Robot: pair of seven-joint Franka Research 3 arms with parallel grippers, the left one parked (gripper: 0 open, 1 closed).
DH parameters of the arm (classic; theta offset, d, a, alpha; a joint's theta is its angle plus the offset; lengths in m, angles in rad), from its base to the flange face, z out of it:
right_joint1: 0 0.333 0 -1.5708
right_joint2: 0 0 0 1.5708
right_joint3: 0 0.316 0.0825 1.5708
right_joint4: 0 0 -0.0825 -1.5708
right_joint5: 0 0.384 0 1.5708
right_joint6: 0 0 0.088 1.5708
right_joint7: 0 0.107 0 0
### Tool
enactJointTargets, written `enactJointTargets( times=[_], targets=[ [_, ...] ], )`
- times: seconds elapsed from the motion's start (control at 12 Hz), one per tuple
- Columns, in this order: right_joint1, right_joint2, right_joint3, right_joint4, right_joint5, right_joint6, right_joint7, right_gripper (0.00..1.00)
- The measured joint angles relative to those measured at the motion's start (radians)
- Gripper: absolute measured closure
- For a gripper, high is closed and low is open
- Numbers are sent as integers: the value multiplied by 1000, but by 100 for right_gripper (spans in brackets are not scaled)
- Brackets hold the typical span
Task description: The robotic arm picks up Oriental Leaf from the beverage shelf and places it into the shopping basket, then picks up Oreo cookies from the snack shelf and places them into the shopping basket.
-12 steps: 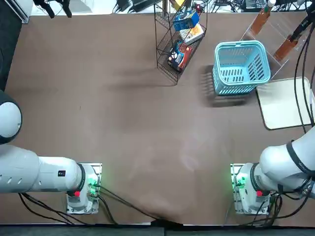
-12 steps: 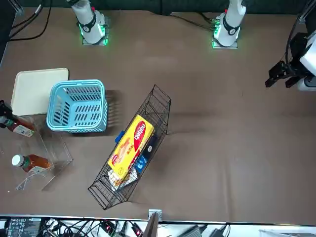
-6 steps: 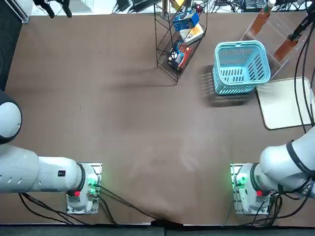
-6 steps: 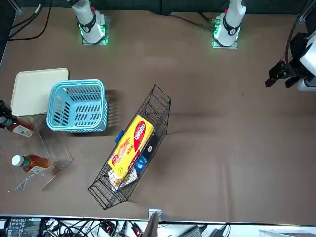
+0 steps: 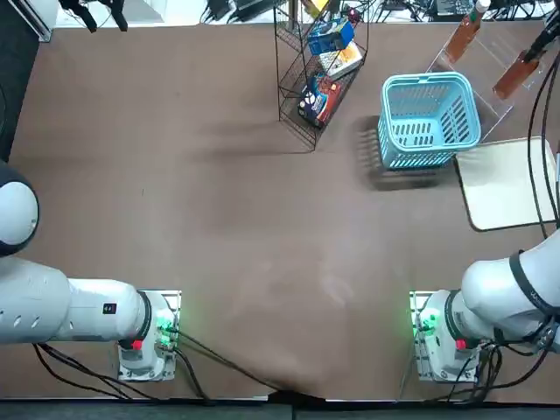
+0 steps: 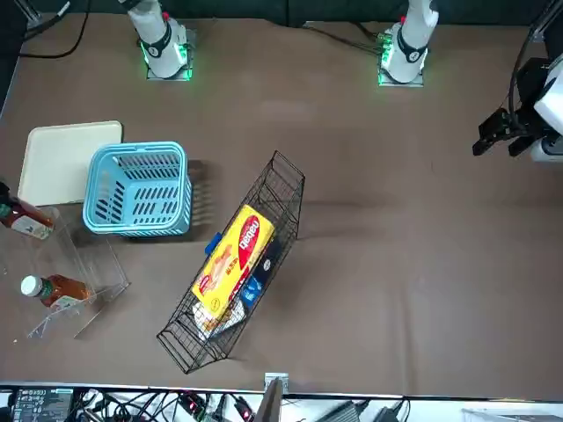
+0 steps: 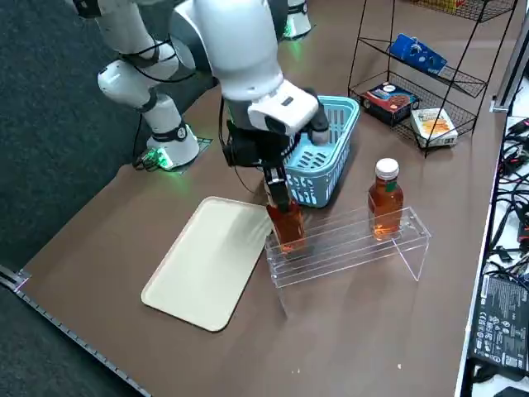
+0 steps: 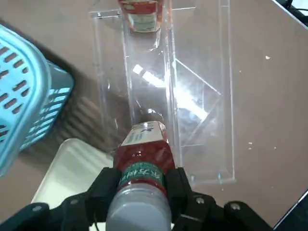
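Note:
My right gripper point(image 7: 276, 185) is shut on the neck of an Oriental Leaf bottle point(image 7: 287, 225), which hangs upright at the near end of the clear beverage shelf point(image 7: 347, 245). In the wrist view the black fingers point(image 8: 180, 185) clamp the bottle point(image 8: 143, 156) just below its white cap. Another bottle point(image 7: 385, 198) stands further along the shelf. The light blue shopping basket point(image 7: 327, 165) sits just behind the gripper and holds nothing. The blue Oreo cookies point(image 7: 417, 52) lie on an upper tier of the black wire snack shelf point(image 7: 456, 79).
A cream tray point(image 7: 207, 260) lies flat beside the basket and the clear shelf, under the arm. The snack shelf also holds a dark red-and-black pack point(image 7: 391, 97) and a pale box point(image 7: 434, 124). Cables and a black power supply lie past the table's far edge.
The gripped bottle has shifted a little upward. The basket, the racks and the other bottle have stayed put.

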Motion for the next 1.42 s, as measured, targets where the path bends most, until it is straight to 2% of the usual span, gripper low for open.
enactJointTargets(
  times=[0.67, 1.08, 1.42],
  targets=[
    [11, -69, 6, 133, 2, -218, 19, 45],
    [103, -144, 10, 137, 2, -343, 256, 45],
    [196, -186, 13, 90, 1, -370, 488, 45]
  ],
)
